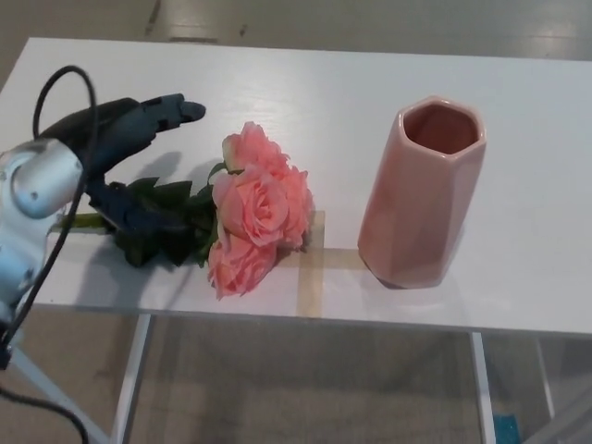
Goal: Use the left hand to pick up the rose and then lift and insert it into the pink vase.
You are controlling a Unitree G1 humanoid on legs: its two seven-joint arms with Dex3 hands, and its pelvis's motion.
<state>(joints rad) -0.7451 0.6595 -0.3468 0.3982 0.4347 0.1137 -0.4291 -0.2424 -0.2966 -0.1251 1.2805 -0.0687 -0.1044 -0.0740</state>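
Rose: the rose [248, 211] lies flat on the white table [370, 102], left of centre near the front edge — three pink blooms at the right end, dark leaves and a green stem running off to the left.
Long axis: roughly left–right, blooms toward the vase, stem end toward the robot's left side.
Left hand: the left hand [125, 157] is spread over the leafy stem section, upper fingers [171, 109] stretched out past the far side of the leaves, the thumb overlapping them in the view. Not yet closed — but I cannot tell how near the digits are to the stem, or whether any of them touch it.
Right hand: does not show; the left is the only one near.
Pink vase: the pink vase [421, 194] stands upright, well right of the blooms, mouth open and empty.
In the way: nothing stands between blooms and vase; only strips of tape [313, 264] lie flat on the table there.
Next move, by my judgement: close the hand around the stem, then tip it upright so the stem end leads into the mouth.
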